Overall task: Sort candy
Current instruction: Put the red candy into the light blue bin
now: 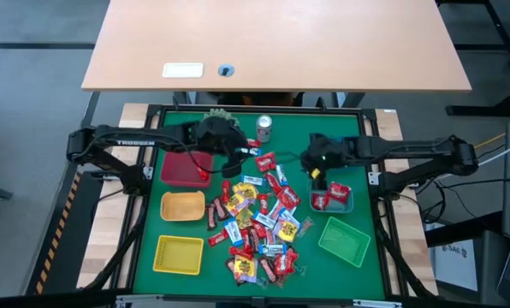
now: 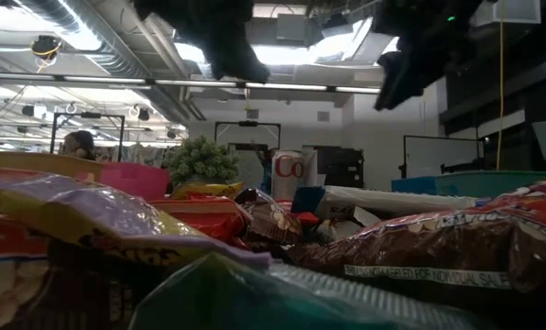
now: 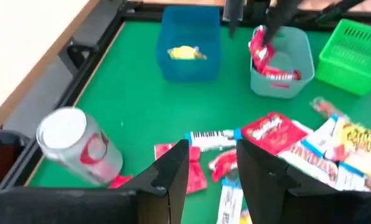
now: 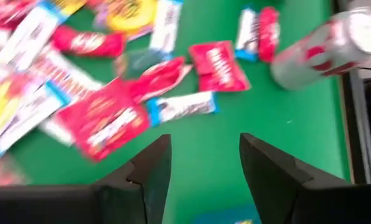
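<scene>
Dozens of candy [image 1: 259, 224] pieces heaped mid-table on the green mat, left gripper [image 3: 212, 163] spread and empty above the pile's far edge near the silver can [image 1: 264, 127], right gripper [image 4: 204, 163] spread, empty, over bare mat beside the grey basket [image 1: 339, 204] holding red candy

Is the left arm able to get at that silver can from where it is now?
Probably yes. The left gripper hangs open just beside the silver can near the table's far edge, and in the left wrist view bare green mat lies around the can, with nothing standing between them.
</scene>
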Motion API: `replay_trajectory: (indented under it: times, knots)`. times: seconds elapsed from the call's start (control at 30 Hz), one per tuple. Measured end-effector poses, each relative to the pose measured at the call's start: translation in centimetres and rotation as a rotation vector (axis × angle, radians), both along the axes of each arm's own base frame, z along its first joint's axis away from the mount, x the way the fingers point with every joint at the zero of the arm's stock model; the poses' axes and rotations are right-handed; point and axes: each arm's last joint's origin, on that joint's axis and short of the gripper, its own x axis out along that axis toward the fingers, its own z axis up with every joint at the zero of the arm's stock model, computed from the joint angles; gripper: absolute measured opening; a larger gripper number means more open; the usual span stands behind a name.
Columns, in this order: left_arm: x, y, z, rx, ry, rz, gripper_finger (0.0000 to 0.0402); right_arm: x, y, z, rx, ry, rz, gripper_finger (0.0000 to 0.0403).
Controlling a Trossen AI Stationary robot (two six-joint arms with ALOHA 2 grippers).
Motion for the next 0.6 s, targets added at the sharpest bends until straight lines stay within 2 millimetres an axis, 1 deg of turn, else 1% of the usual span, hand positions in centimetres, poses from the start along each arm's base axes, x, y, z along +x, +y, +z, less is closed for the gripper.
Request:
replay_trajectory:
  times: [0.1, 0.23, 0.27, 0.33, 0.4, 0.53, 0.6]
  knots:
    - [-1.2, -0.2, -2.4, -0.014, -0.012, 0.013, 0.0121, 1.1, -1.8, -0.2, 0.010, -0.065, -0.055, 0.0186]
    - [-2.9, -0.6, -4.3, -0.054, -0.114, 0.046, 0.0121, 2.8, -4.0, -1.1, 0.045, -0.137, -0.093, 0.0186]
    - [-3.2, -0.7, -4.5, -0.064, -0.150, 0.050, 0.0121, 3.3, -4.5, -1.4, 0.054, -0.148, -0.101, 0.0186]
    - [-4.0, -0.8, -5.2, -0.086, -0.162, 0.060, 0.0121, 4.3, -5.4, -2.3, 0.061, -0.164, -0.112, 0.0186]
    - [-4.4, -0.9, -5.6, -0.093, -0.172, 0.063, 0.0121, 5.1, -6.2, -3.2, 0.066, -0.176, -0.125, 0.0186]
    - [-4.6, -1.0, -5.6, -0.092, -0.175, 0.063, 0.0121, 6.8, -7.2, -5.7, 0.087, -0.162, -0.137, 0.0186]
    - [-4.6, -1.0, -5.7, -0.093, -0.173, 0.062, 0.0121, 7.7, -7.4, -6.7, 0.099, -0.179, -0.124, 0.0186]
